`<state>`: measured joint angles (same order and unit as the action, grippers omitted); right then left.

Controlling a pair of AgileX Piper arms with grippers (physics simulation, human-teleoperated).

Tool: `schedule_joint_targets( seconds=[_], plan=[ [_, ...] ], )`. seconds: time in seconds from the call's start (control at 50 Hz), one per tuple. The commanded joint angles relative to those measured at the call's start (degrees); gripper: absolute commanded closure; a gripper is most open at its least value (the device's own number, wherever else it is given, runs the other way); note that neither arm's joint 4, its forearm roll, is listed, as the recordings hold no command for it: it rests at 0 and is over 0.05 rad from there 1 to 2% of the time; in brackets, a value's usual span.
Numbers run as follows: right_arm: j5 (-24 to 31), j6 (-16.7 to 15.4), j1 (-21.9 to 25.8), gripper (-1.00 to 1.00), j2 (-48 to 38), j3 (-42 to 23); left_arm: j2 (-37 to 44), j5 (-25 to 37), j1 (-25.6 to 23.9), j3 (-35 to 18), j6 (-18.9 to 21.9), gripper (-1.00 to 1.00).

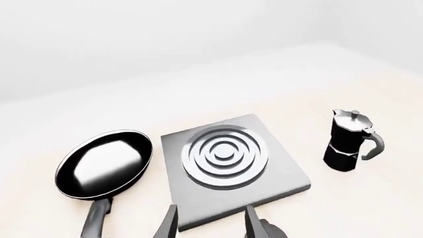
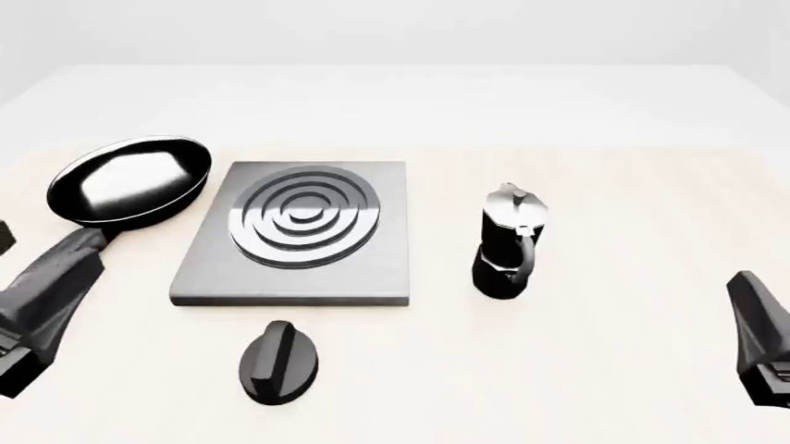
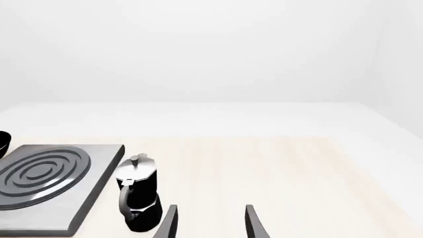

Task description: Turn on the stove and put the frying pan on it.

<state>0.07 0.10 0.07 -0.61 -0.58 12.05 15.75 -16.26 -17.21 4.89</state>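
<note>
The frying pan (image 2: 129,180) lies on the table at the left, beside the stove and apart from it, with its long handle (image 2: 80,248) pointing toward my side. The stove (image 2: 296,231) is a grey plate with a ringed burner. Its black knob (image 2: 277,363) lies on the table in front of it. My left gripper (image 2: 43,296) is at the left edge, near the handle's end. In the left wrist view it (image 1: 210,225) is open and empty, facing the pan (image 1: 106,163) and stove (image 1: 231,163). My right gripper (image 3: 210,223) is open and empty at the front right (image 2: 756,314).
A black moka pot (image 2: 506,242) with a silver lid stands upright just right of the stove. It also shows in the left wrist view (image 1: 347,141) and the right wrist view (image 3: 137,193). The light wooden table (image 2: 617,185) stretches to the right.
</note>
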Motion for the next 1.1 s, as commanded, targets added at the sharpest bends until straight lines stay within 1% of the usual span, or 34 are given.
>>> schedule_joint_targets(
  seconds=[0.02, 0.14, 0.18, 0.22, 0.24, 0.26, 0.28, 0.3, 0.32, 0.34, 0.4, 0.44, 0.46, 0.48, 0.5, 0.54, 0.56, 0.58, 0.62, 0.74, 0.8, 0.82, 1.1],
  plan=[
    [-0.43, 0.02, 0.01, -1.00, -0.27, 0.17, 2.82, 5.38, -4.76, -2.61, 0.42, -1.00],
    [-0.20, 0.00, 0.02, -1.00, -0.08, 0.10, 1.89, 9.09, -5.98, -2.78, -0.24, -1.00],
    [-0.16, 0.00, 0.03, -1.00, -0.06, 0.09, 2.38, 10.25, -7.42, -3.43, -2.66, -1.00],
    [-0.27, 0.00, 0.03, -1.00, -0.08, 0.18, 3.05, 11.13, -9.70, -4.61, -6.18, -1.00],
    [-0.18, -0.01, 0.03, -1.00, -0.03, 0.13, 2.97, 11.74, -9.06, -5.04, -5.28, -1.00],
    [-0.18, -0.01, 0.03, -1.00, -0.02, 0.13, 2.96, 11.76, -9.06, -5.05, -5.28, -1.00],
    [-0.34, -0.01, 0.03, -1.00, -0.10, 0.22, 3.82, 12.06, -8.51, -5.05, -3.28, -1.00],
    [-0.30, 0.00, 0.03, -1.00, -0.12, 0.17, 5.98, 11.58, -10.25, -4.89, -4.71, -1.00],
    [-0.28, 0.00, 0.04, -1.00, -0.12, 0.14, 6.33, 11.48, -10.30, -4.87, -4.66, -1.00],
    [-0.79, -0.01, 0.04, -1.00, -0.44, 0.33, 7.91, 10.74, -12.02, -4.65, -6.49, -1.00],
    [-0.37, -0.01, 0.04, -1.00, -0.25, 0.11, 9.01, 10.04, -12.41, -4.25, -5.89, -1.00],
    [-0.35, -0.01, 0.04, -1.00, -0.24, 0.08, 9.88, 9.30, -14.20, -4.34, -8.56, -1.00],
    [-0.44, 0.00, 0.04, -1.00, -0.31, 0.11, 10.24, 9.11, -14.32, -4.46, -8.61, -1.00],
    [-0.44, 0.00, 0.04, -1.00, -0.31, 0.11, 13.67, 5.26, -16.14, -2.90, -10.42, -1.00],
    [-0.67, -0.01, 0.06, -1.00, -0.49, 0.17, 14.41, 4.15, -16.56, -2.26, -11.25, -1.00],
    [-1.20, 0.00, 0.06, -1.00, -0.79, 0.40, 14.92, 3.55, -16.77, -1.89, -11.44, -1.00],
    [-1.10, 0.00, 0.06, -1.00, -0.73, 0.36, 15.33, 3.04, -17.32, -1.59, -12.50, -1.00],
    [-1.17, 0.00, 0.06, -1.00, -0.80, 0.37, 15.74, 2.47, -18.32, -1.27, -14.43, -1.00],
    [-1.24, 0.02, 0.05, -1.00, -0.85, 0.40, 15.99, 2.47, -18.05, -1.11, -13.35, -1.00],
    [-1.23, 0.01, 0.06, -1.00, -0.82, 0.40, 16.92, 2.06, -19.69, -0.67, -15.00, -1.00],
    [-1.24, 0.00, 0.05, -1.00, -0.84, 0.40, 17.07, 1.82, -19.78, -0.45, -15.12, -1.00],
    [-1.23, 0.00, 0.06, -1.00, -0.83, 0.40, 17.27, 1.58, -20.23, -0.34, -15.97, -1.00],
    [-1.25, 0.00, 0.06, -1.00, -0.87, 0.40, 18.68, -0.58, -20.69, 1.89, -17.11, -1.00]
  ],
)
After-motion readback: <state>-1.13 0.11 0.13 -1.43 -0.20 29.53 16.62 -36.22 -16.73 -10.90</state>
